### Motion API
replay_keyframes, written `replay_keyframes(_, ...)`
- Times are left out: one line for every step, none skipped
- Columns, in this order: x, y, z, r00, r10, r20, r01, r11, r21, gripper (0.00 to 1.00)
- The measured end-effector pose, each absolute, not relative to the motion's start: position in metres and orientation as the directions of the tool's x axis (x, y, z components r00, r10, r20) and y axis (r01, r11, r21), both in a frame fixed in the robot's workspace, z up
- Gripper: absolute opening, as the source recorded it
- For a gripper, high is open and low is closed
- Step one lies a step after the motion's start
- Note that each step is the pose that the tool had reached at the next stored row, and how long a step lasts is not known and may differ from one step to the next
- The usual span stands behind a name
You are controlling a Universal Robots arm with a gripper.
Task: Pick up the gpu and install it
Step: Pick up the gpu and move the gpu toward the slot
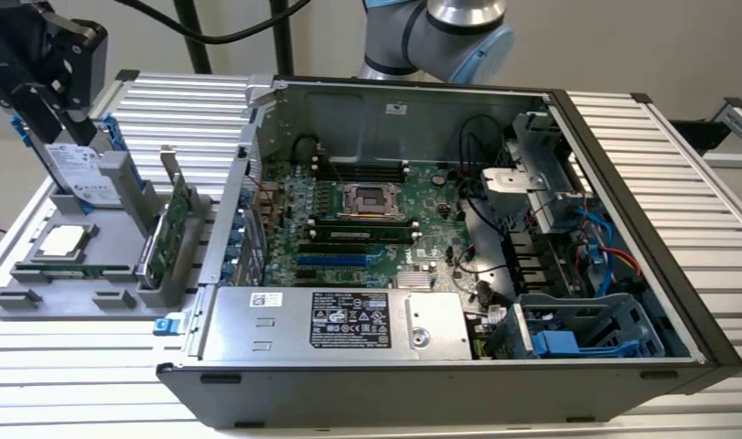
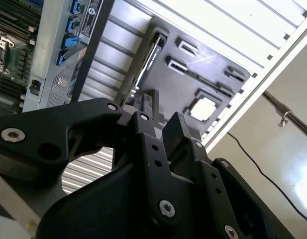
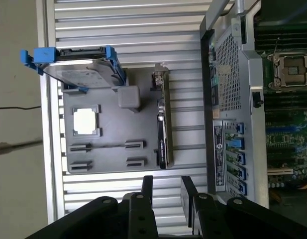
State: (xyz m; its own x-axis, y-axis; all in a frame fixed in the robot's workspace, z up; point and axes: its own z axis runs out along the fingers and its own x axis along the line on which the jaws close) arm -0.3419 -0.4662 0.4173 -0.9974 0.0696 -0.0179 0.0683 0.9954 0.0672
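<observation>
The gpu [image 1: 173, 229] stands on edge in a slot of the grey holder tray [image 1: 114, 265], at the exterior view's left of the open computer case [image 1: 468, 229]. Its green board faces the case and its silver bracket sticks up. In the first wrist view the gpu [image 3: 161, 134] shows edge-on as a thin dark strip. My gripper [image 1: 56, 123] hangs high over the tray's far end, apart from the gpu. Its fingers [image 3: 147, 186] stand apart with nothing between them, so my gripper [image 3: 166, 186] is open. The second wrist view shows my gripper [image 2: 162, 110] above the tray [image 2: 193, 84].
On the tray stand a silver hard drive with blue rails [image 3: 78, 69], a square processor chip [image 3: 86, 120] and a narrow memory stick [image 1: 71, 268]. The case's motherboard [image 1: 359, 229] lies exposed, with a power supply [image 1: 334, 320] at the front. Ribbed aluminium table [image 3: 128, 30] surrounds everything.
</observation>
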Motion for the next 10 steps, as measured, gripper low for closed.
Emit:
replay_keyframes(-0.3419, -0.4662, 0.4167, -0.997, 0.070, -0.018, 0.068, 0.995, 0.067, 0.00)
replay_keyframes(-0.3419, -0.4662, 0.4161, -0.997, 0.070, -0.018, 0.068, 0.995, 0.067, 0.00)
replay_keyframes(-0.3419, -0.4662, 0.4156, -0.997, 0.070, -0.018, 0.068, 0.995, 0.067, 0.00)
replay_keyframes(-0.3418, -0.4662, 0.4150, -0.997, 0.070, -0.018, 0.068, 0.995, 0.067, 0.00)
replay_keyframes(-0.3417, -0.4662, 0.4144, -0.997, 0.070, -0.018, 0.068, 0.995, 0.067, 0.00)
replay_keyframes(-0.3414, -0.4662, 0.4132, -0.997, 0.070, -0.018, 0.068, 0.995, 0.067, 0.00)
replay_keyframes(-0.3413, -0.4662, 0.4127, -0.997, 0.070, -0.018, 0.068, 0.995, 0.067, 0.00)
replay_keyframes(-0.3412, -0.4662, 0.4120, -0.997, 0.070, -0.018, 0.068, 0.995, 0.067, 0.00)
replay_keyframes(-0.3410, -0.4662, 0.4115, -0.997, 0.070, -0.018, 0.068, 0.995, 0.067, 0.00)
replay_keyframes(-0.3408, -0.4663, 0.4109, -0.997, 0.070, -0.018, 0.068, 0.995, 0.067, 0.00)
